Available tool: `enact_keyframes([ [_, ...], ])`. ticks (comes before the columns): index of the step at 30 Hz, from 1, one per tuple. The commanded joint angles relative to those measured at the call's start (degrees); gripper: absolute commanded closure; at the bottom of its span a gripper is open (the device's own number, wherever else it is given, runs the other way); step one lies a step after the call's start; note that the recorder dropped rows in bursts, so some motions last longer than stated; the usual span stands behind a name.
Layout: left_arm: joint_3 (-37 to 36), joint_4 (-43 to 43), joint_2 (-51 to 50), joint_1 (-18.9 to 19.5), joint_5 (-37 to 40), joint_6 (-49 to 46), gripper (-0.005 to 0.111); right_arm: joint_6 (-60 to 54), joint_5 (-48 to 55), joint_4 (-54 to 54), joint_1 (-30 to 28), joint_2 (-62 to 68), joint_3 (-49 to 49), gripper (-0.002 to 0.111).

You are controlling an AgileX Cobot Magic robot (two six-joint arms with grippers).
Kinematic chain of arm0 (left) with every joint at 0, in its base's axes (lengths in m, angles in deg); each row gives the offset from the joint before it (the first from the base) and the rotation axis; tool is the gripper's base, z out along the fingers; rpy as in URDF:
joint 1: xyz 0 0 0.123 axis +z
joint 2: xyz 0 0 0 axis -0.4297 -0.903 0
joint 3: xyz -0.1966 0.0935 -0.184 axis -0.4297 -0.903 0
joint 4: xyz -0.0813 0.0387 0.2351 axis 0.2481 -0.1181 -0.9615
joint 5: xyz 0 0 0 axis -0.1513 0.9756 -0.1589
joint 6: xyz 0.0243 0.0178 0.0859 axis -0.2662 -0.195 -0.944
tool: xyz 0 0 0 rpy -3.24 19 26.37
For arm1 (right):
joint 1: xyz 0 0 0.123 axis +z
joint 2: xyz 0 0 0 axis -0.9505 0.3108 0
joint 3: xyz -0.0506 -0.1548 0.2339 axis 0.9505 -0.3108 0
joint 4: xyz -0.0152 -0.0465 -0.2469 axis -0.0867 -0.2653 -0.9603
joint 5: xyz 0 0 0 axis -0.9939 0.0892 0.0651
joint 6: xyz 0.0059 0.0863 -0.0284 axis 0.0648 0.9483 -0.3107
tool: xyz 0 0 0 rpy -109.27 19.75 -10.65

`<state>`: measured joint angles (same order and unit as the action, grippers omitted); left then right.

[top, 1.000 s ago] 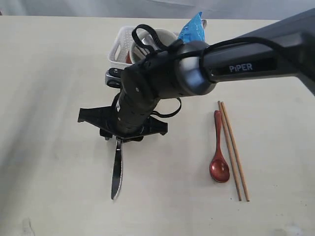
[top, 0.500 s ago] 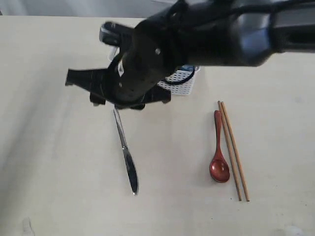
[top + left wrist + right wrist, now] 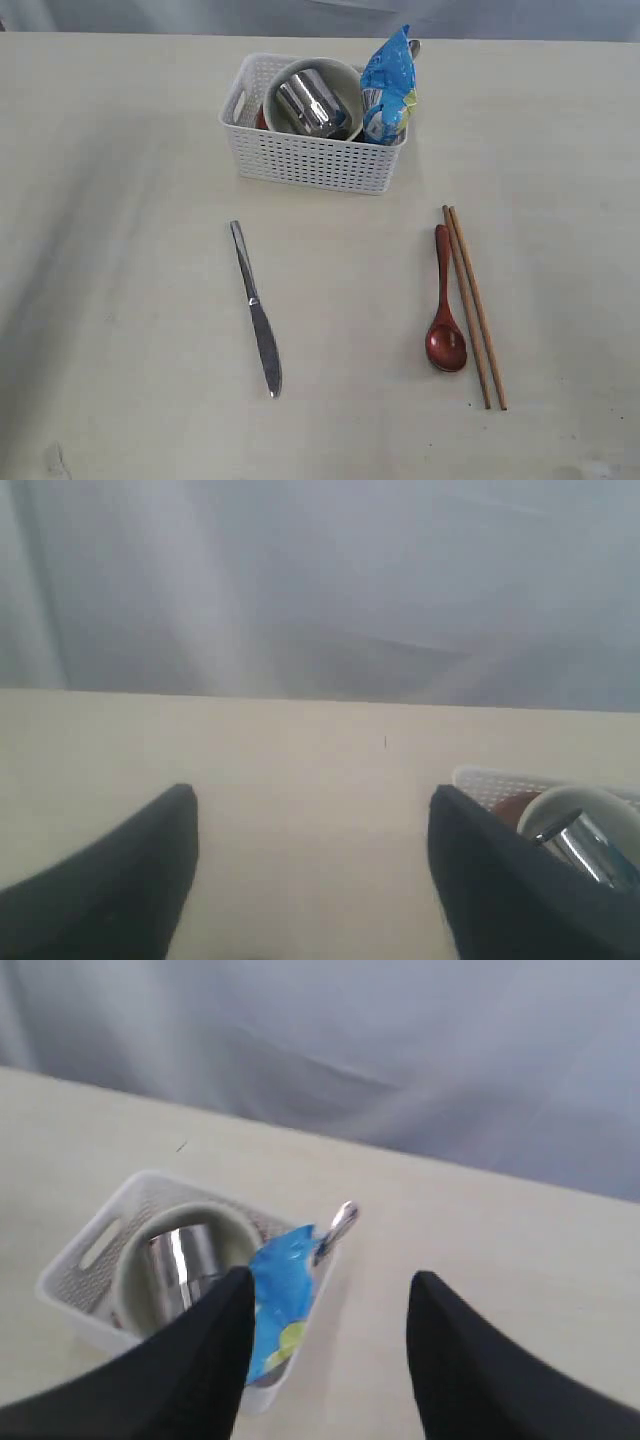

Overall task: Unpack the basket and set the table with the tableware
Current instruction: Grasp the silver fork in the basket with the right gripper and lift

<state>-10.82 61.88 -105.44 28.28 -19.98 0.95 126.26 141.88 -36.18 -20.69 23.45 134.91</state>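
Jaws on both arms are part open and empty, the arm gone from overhead and the knife now left on the bench below the upper-centre basket, joining spoon and chopsticks at right, mug and bowl yet to unpack.

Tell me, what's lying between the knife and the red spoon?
Nothing. In the exterior view, only bare table stretches between the knife and the spoon.

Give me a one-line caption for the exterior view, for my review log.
On the table: knife, spoon and chopsticks laid out; basket holds bowl, mug and snack bag.
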Motion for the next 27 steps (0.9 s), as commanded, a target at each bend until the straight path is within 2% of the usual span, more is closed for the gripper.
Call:
enact_keyframes([
  [1,1.1,1.3,-4.7,-2.2,-3.3,0.1,0.045,-1.7,-3.2,-2.8,-6.5,-1.8,-2.5,0.062],
  [5,4.1,1.3,-11.6,-7.8,-3.8,0.1,0.043,-3.3,-11.1,-1.3,-17.9,-1.3,-6.0,0.062],
  [8,7.8,1.2,-17.7,-12.2,-4.0,-0.2,0.041,-9.0,-19.3,5.6,-26.8,0.0,-7.9,0.062],
  [12,12.8,1.2,-25.6,-15.3,-4.0,-0.5,0.04,-25.2,-31.5,25.1,-37.8,4.1,-7.9,0.062],
  [15,14.4,1.1,-29.4,-15.6,-4.0,-0.5,0.04,-40.6,-35.6,43.5,-43.4,9.8,-7.4,0.062],
  [20,14.4,0.7,-32.9,-15.6,-5.7,-2.0,0.04,-69.5,-36.2,73.1,-47.7,23.8,-3.1,0.062],
  [24,14.4,0.7,-33.1,-15.6,-7.0,-2.1,0.04,-95.6,-27.5,96.1,-47.7,36.1,6.0,0.062],
  [27,14.4,0.7,-33.1,-15.6,-7.0,-2.3,0.04,-102.8,-19.4,104.5,-47.7,44.8,14.0,0.061],
])
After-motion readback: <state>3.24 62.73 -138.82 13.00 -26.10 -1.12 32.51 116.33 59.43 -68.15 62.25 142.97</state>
